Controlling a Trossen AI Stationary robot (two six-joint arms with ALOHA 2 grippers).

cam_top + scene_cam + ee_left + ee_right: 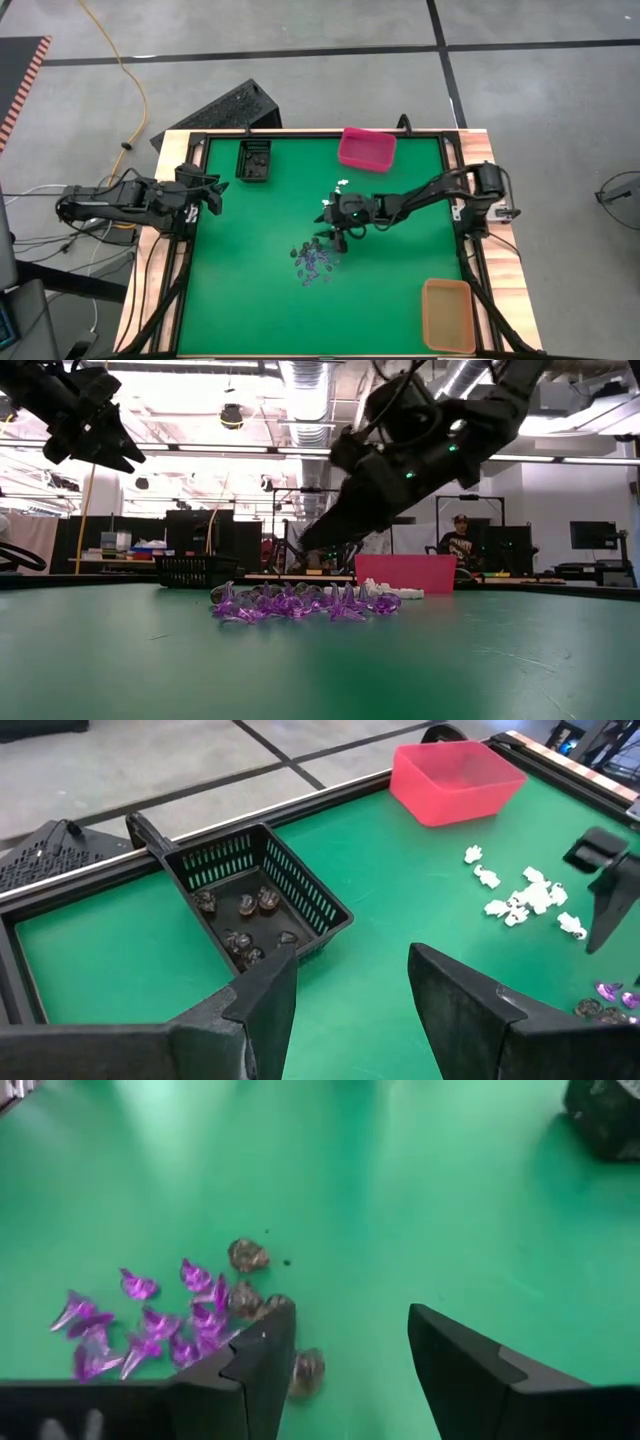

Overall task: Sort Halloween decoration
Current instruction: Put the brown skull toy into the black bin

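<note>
The trinkets lie on the green table. A purple pile (314,262) sits mid-table, also low and centre in the low view (300,603). White ones (528,898) lie nearer the pink bin. A few dark ones (247,1255) rest beside the purple ones (150,1325), and several more dark ones (245,910) lie inside the black basket (255,160). My right gripper (336,238) hovers open above the pile's edge (345,1360), touching nothing. My left gripper (212,190) is open at the table's left edge, raised (350,1000).
A pink bin (366,148) stands at the far edge and an orange bin (448,314) at the near right corner. The black basket sits far left. Bare green mat (240,300) spreads near and left of the pile. A person (459,543) sits in the room behind.
</note>
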